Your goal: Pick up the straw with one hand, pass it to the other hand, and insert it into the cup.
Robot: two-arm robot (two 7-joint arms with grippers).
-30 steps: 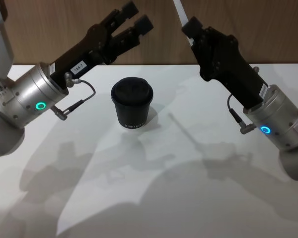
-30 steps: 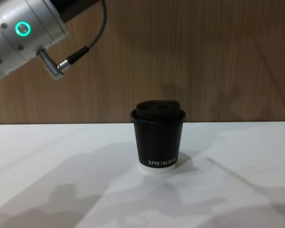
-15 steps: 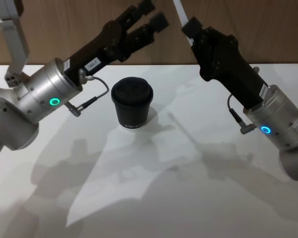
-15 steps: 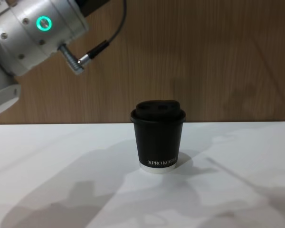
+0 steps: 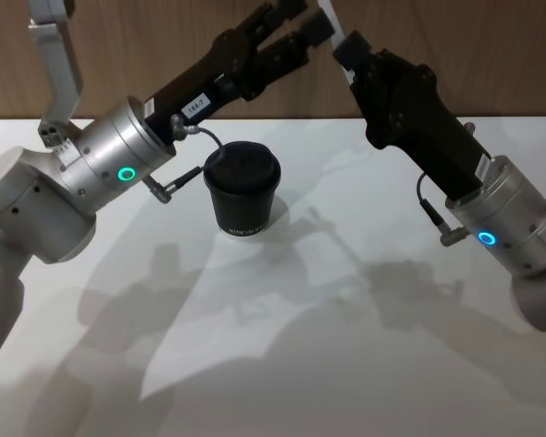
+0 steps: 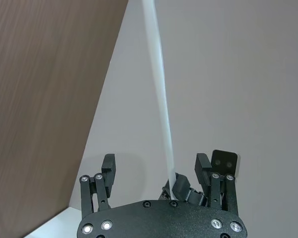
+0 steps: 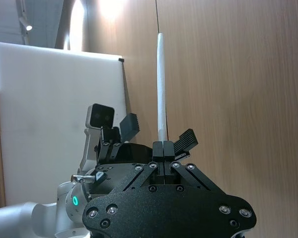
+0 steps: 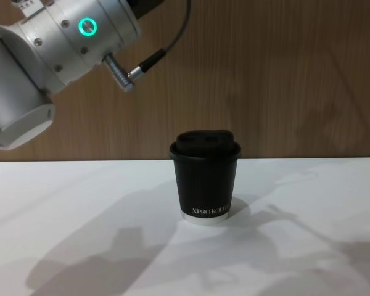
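Two grippers meet at the top centre of the head view, and the change since half a second ago is all on my left side. The left gripper [image 5: 300, 20] has swung further toward the upper middle, so its fingers now reach the straw [image 5: 327, 15], where before they stood short of it. In the chest view the silver wrist [image 8: 80, 31] of that arm has slid rightward along the top edge. The right gripper [image 5: 346, 47] and the cup [image 5: 243, 196] sit where they were.

On the left wrist view I see the left gripper [image 6: 155, 161] with its fingers apart. The straw [image 6: 159, 99] runs up between them, nearer one finger, and I cannot tell whether it touches. The right wrist view shows the right gripper [image 7: 161, 146] pinched together on the straw's lower end. The straw [image 7: 160, 84] stands straight up from it, with the left gripper's fingers [image 7: 130, 122] on either side.

So the straw is held in the air, up against the wooden wall [image 5: 491, 55] and above the table [image 5: 391, 364].

One cup stands upright at the middle of the table, its domed lid [image 8: 205, 142] on, so I cannot see what is inside.

By count: one straw, one cup, two grippers.
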